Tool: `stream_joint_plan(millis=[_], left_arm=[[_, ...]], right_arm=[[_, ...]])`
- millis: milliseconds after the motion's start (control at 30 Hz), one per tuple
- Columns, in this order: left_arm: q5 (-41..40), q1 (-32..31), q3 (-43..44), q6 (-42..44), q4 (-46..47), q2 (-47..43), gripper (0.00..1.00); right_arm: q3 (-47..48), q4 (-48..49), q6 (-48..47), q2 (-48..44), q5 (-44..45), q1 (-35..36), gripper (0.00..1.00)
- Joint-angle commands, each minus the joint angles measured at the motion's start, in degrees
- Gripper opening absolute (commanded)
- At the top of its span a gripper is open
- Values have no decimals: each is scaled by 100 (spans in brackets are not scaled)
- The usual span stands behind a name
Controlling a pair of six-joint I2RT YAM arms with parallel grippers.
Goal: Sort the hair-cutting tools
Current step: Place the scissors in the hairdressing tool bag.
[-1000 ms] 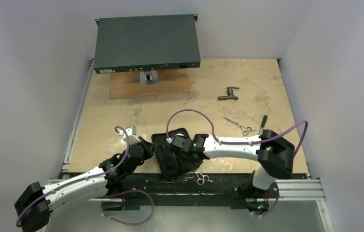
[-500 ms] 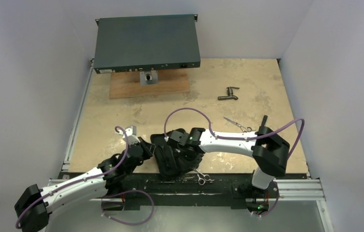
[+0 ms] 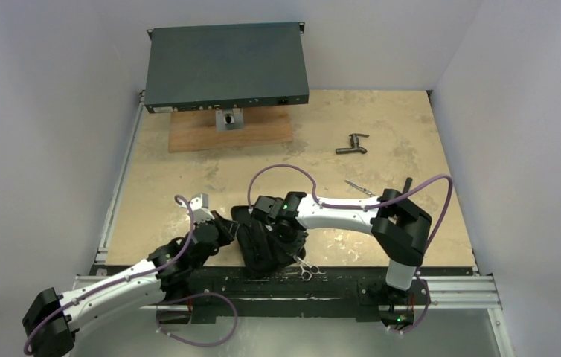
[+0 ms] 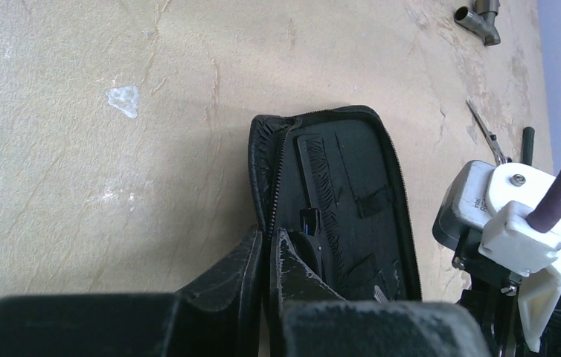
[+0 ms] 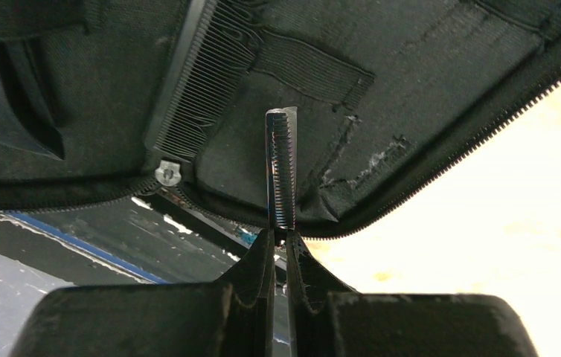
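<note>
I am pinching the toothed scissors near their middle in my right fingers (image 5: 270, 245), mid-frame over the black case (image 5: 426, 59) that my left fingers (image 4: 257, 256) are clamping by its edge, so I am risking them snagging on the elastic strap (image 5: 315, 71).

case (image 3: 254, 245): middle hidden under the right gripper (image 5: 278, 236); in the left wrist view its near end sits behind the left fingers (image 4: 229, 277).
far scissors (image 3: 357, 186): only a blade tip shows past the right arm (image 3: 344, 212).
black stick (image 3: 408, 182): mostly behind that arm; too small to identify.
near scissors (image 3: 308, 271): blades partly hidden under the gripper.
toothed strip (image 5: 280, 167): base hidden between the right fingers (image 5: 251, 269); a blade of the near scissors.
fitting (image 4: 478, 15): cut by the top edge.
</note>
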Motion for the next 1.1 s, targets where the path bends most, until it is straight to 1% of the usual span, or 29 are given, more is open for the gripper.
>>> stream_joint_plan(millis=[0,167,200,333,400,467,600,700,767,900,1067], left_arm=[[-108,24,190,125,116,-14,0],[-186,24,207,125,78,-1,0],[-221,21,211,103,47,-21,0],[-389,23,228,-7,-216,-138,0],[-480,24,253,-76,-399,-208,0],[-548,24,285,-130,-594,-282,0],[-664,24,355,-182,-864,-440,0],[-766,19,406,-191,-1012,-480,0],[-837,16,442,-206,-1120,-477,0],[-930,19,449,-219,-1191,-507,0],[-852,17,449,-203,-1042,-329,0]], right_arm=[[306,-11,-142,59,-217,-2,0],[244,46,-86,84,-295,-2,0],[232,49,-65,61,-285,-2,4],[310,35,49,-114,-141,-4,24],[425,-2,102,-196,-76,-19,31],[521,-30,144,-290,-26,-28,34],[584,-51,274,-542,91,-37,35],[375,60,429,-957,223,-37,35],[41,210,611,-1267,411,-30,35],[-898,730,988,-1934,410,8,34],[-1532,1254,1142,-2292,592,324,34]])
